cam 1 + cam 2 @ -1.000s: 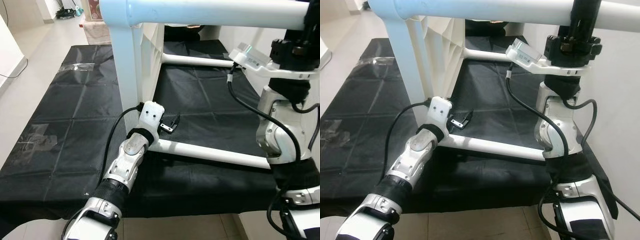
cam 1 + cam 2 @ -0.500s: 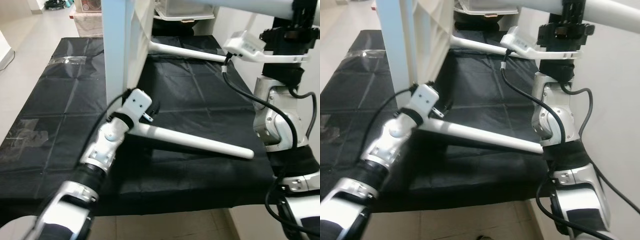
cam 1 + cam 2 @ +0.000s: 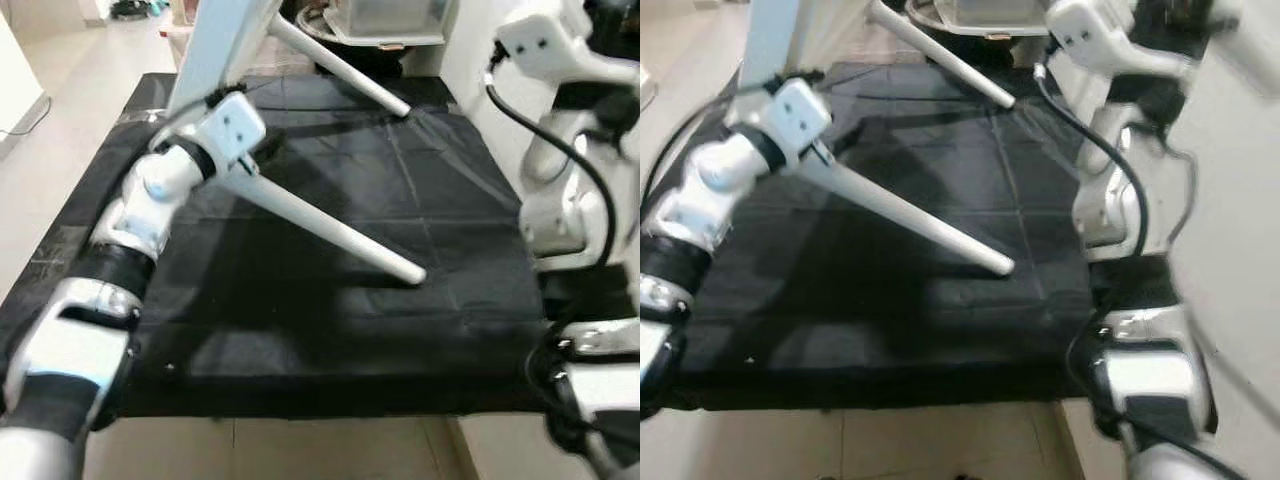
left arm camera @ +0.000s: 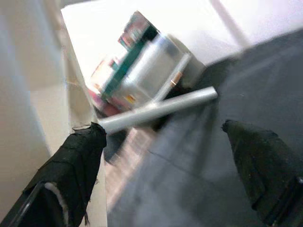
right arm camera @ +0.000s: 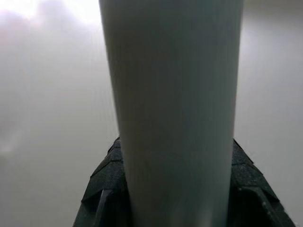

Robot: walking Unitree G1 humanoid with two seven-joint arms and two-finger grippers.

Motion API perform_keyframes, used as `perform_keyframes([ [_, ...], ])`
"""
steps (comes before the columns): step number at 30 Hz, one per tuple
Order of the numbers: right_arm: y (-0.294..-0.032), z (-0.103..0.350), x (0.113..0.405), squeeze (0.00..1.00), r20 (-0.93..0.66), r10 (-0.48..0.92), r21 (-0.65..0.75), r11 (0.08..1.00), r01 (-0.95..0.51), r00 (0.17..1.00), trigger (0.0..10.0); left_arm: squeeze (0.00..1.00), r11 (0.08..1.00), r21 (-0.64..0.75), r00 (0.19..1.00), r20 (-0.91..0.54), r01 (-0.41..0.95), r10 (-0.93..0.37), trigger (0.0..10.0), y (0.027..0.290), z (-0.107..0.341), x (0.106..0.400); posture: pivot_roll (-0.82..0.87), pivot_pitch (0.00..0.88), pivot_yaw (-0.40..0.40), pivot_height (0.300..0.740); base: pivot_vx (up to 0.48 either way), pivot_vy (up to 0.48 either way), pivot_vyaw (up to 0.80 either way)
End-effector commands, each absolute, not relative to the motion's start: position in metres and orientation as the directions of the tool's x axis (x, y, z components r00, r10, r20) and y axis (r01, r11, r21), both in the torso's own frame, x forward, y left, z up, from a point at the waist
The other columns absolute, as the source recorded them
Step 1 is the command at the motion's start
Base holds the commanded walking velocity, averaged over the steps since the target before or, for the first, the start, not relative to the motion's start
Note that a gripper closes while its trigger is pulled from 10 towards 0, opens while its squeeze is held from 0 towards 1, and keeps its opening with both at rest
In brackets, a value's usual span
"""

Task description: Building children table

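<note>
Table [image 3: 215,50] tilted over black mat [image 3: 400,200]; right gripper [image 5: 175,198] clamps leg [image 5: 173,94], left gripper [image 4: 165,156] jaws wide. Best turned slowly, free leg [image 3: 330,225] watched.

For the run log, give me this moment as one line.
left gripper: open, by table | right gripper: shut on leg | table tilted over mat

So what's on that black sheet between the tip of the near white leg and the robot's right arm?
Nothing: in the left eye view the black sheet is bare from the white leg tip to the right arm.
</note>
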State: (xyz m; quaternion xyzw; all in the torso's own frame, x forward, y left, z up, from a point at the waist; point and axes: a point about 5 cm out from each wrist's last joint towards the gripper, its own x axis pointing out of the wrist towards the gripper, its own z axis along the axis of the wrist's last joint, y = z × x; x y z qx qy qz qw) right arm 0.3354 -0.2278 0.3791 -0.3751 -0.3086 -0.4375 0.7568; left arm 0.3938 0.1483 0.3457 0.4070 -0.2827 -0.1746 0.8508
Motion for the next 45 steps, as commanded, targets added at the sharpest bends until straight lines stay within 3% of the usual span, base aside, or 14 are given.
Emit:
perform_keyframes([
  [1, -0.296, 0.369, 0.316, 0.00, 0.613, -0.727, -0.164, 0.267, 0.950, 0.310, 0.0, 0.00, 0.665, 0.744, 0.866, 0.373, -0.064, -0.334, 10.0, 0.208, 0.356, 0.393, 0.13, 0.085, -0.036, 0.740, 0.000, 0.000, 0.00],
  [2, -0.296, 0.369, 0.316, 0.00, 0.613, -0.727, -0.164, 0.267, 0.950, 0.310, 0.0, 0.00, 0.665, 0.744, 0.866, 0.373, -0.064, -0.334, 10.0, 0.208, 0.356, 0.393, 0.13, 0.085, -0.036, 0.740, 0.000, 0.000, 0.00],
  [4, -0.304, 0.334, 0.324, 0.00, 0.413, -0.819, -0.134, 0.378, 0.916, 0.399, 0.0, 0.00, 0.578, 0.811, 0.833, 0.379, -0.091, -0.402, 10.0, 0.200, 0.387, 0.391, 0.15, 0.075, -0.030, 0.740, 0.000, 0.000, 0.00],
  [7, -0.303, 0.324, 0.326, 0.00, 0.365, -0.832, -0.127, 0.399, 0.908, 0.417, 0.0, 0.00, 0.561, 0.823, 0.824, 0.381, -0.095, -0.420, 10.0, 0.197, 0.394, 0.390, 0.15, 0.075, -0.030, 0.740, 0.000, 0.000, 0.00],
  [13, -0.284, 0.270, 0.334, 0.00, 0.111, -0.833, -0.092, 0.534, 0.841, 0.541, 0.0, 0.00, 0.531, 0.841, 0.759, 0.409, -0.100, -0.506, 10.0, 0.174, 0.408, 0.388, 0.14, 0.072, -0.025, 0.740, 0.000, 0.000, 0.00],
  [25, -0.258, 0.222, 0.336, 0.00, -0.123, -0.755, -0.047, 0.653, 0.756, 0.644, 0.0, 0.00, 0.529, 0.823, 0.698, 0.502, -0.205, -0.511, 10.0, 0.152, 0.440, 0.382, 0.15, 0.074, -0.024, 0.740, 0.000, 0.000, 0.00],
  [29, -0.253, 0.212, 0.334, 0.00, -0.164, -0.745, -0.031, 0.660, 0.751, 0.647, 0.0, 0.00, 0.540, 0.840, 0.700, 0.417, -0.053, -0.580, 10.0, 0.134, 0.426, 0.388, 0.15, 0.076, -0.025, 0.740, 0.000, 0.000, 0.00],
  [31, -0.248, 0.205, 0.332, 0.00, -0.195, -0.729, -0.014, 0.671, 0.741, 0.656, 0.0, 0.00, 0.493, 0.864, 0.649, 0.319, 0.101, -0.691, 10.0, 0.112, 0.395, 0.390, 0.15, 0.078, -0.023, 0.740, 0.000, 0.000, 0.00],
  [35, -0.241, 0.197, 0.329, 0.00, -0.232, -0.709, 0.001, 0.684, 0.729, 0.666, 0.0, 0.00, 0.408, 0.882, 0.582, 0.206, 0.238, -0.786, 10.0, 0.094, 0.358, 0.389, 0.14, 0.082, -0.018, 0.740, 0.000, 0.000, 0.00],
  [37, -0.241, 0.197, 0.329, 0.00, -0.232, -0.709, 0.001, 0.684, 0.729, 0.666, 0.0, 0.00, 0.408, 0.882, 0.582, 0.206, 0.238, -0.786, 10.0, 0.094, 0.358, 0.389, 0.14, 0.082, -0.018, 0.740, 0.000, 0.000, 0.00],
  [38, -0.238, 0.193, 0.328, 0.00, -0.256, -0.696, 0.016, 0.691, 0.723, 0.671, 0.0, 0.00, 0.334, 0.889, 0.526, 0.130, 0.314, -0.841, 10.0, 0.083, 0.334, 0.386, 0.14, 0.084, -0.016, 0.740, 0.000, 0.000, 0.00],
  [39, -0.238, 0.193, 0.328, 0.00, -0.256, -0.696, 0.016, 0.691, 0.723, 0.671, 0.0, 0.00, 0.334, 0.889, 0.526, 0.130, 0.314, -0.841, 10.0, 0.083, 0.334, 0.386, 0.14, 0.084, -0.016, 0.740, 0.000, 0.000, 0.00],
  [40, -0.233, 0.186, 0.324, 0.00, -0.288, -0.680, 0.034, 0.696, 0.717, 0.674, 0.0, 0.00, 0.217, 0.881, 0.419, 0.024, 0.420, -0.908, 10.0, 0.065, 0.294, 0.377, 0.13, 0.089, -0.013, 0.740, 0.000, 0.000, 0.00],
  [45, -0.229, 0.183, 0.322, 0.00, -0.301, -0.665, 0.046, 0.706, 0.706, 0.684, 0.0, 0.00, 0.174, 0.854, 0.358, -0.015, 0.490, -0.934, 10.0, 0.056, 0.266, 0.368, 0.13, 0.092, -0.010, 0.740, 0.000, 0.000, 0.00],
])
